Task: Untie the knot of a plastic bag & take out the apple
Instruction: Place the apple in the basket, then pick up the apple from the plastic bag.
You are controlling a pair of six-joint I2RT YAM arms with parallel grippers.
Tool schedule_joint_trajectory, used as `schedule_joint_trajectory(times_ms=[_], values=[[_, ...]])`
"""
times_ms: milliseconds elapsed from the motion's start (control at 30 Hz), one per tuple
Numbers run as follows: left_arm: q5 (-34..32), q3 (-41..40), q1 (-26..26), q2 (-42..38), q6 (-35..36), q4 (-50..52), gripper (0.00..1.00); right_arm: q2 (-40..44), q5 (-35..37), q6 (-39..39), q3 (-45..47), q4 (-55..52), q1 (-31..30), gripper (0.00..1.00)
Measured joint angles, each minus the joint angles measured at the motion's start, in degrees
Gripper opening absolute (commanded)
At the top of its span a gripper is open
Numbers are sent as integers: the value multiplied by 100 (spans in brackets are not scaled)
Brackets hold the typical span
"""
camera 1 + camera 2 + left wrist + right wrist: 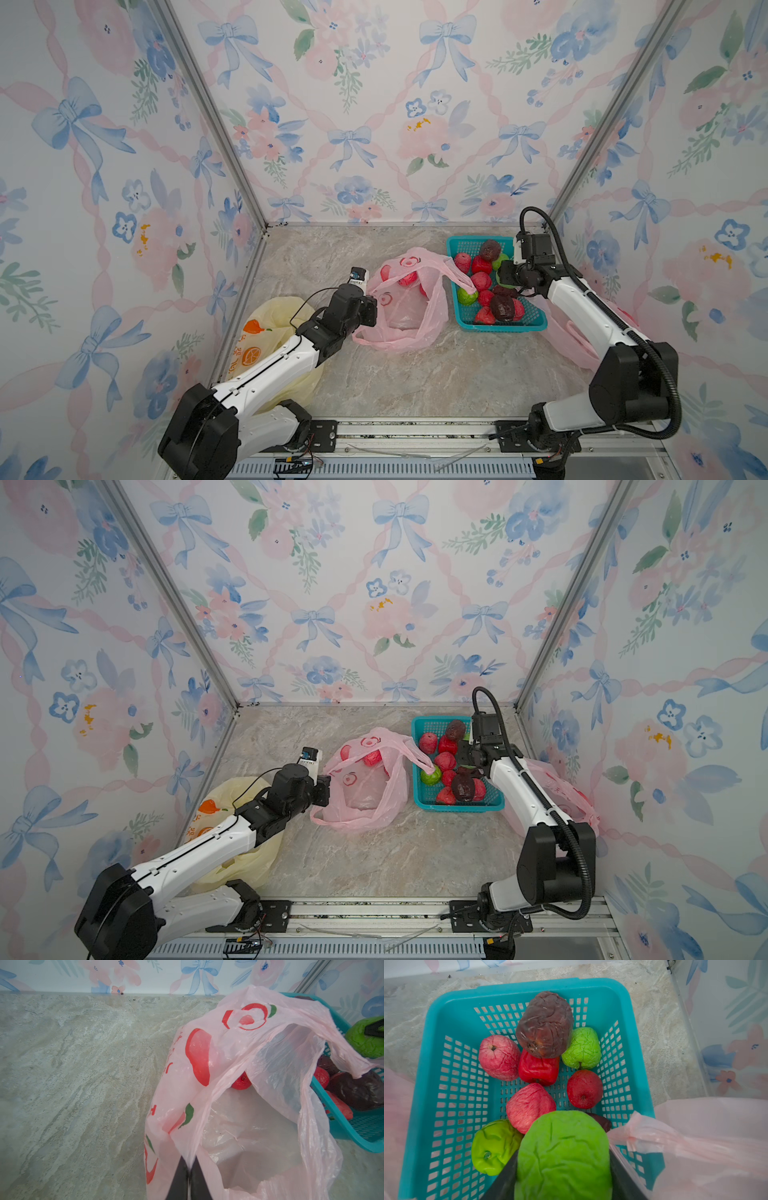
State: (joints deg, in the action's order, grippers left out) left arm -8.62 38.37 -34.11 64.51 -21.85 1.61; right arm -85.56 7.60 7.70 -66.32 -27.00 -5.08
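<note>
Pink film of the plastic bag (259, 1059) is pinched flat between the closed jaws of the left gripper (189, 1169), apparently to keep its mouth gaping; one red apple (241, 1082) remains inside. The right gripper (562, 1159) clamps a green apple (564, 1147) above the teal basket (436, 1028), seemingly to drop it among at least eleven visible fruits there.

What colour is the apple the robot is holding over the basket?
Bright green. The right pincer grips the apple above the teal basket; the right wrist view shows it best.
</note>
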Motion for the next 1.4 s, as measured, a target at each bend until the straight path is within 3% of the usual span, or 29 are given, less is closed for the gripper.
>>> schedule_joint_trajectory(times_ms=[133,367,467,700,933,1033,1167,1400], values=[[-13,0,-4,-92,-70,101,8,-389,129,-55,-9,0,37,53],[-13,-11,-4,-127,-120,186,8,-704,144,-133,-197,-9,55,80],[-11,-35,-11,-144,-129,203,8,-671,63,-179,-234,-11,52,84],[7,-26,-74,-164,-140,238,0,153,-490,-402,-223,24,-385,80],[52,411,-249,-153,-70,157,0,883,-2409,-973,-223,525,-2277,62],[92,540,-284,-61,-50,13,0,699,-2997,-1014,-225,654,-2730,62],[103,549,-299,140,-52,-20,0,52,-3235,-1012,-245,791,-3047,62],[164,662,-299,192,-50,-22,0,-1539,-2623,-1040,-870,807,-3375,63]])
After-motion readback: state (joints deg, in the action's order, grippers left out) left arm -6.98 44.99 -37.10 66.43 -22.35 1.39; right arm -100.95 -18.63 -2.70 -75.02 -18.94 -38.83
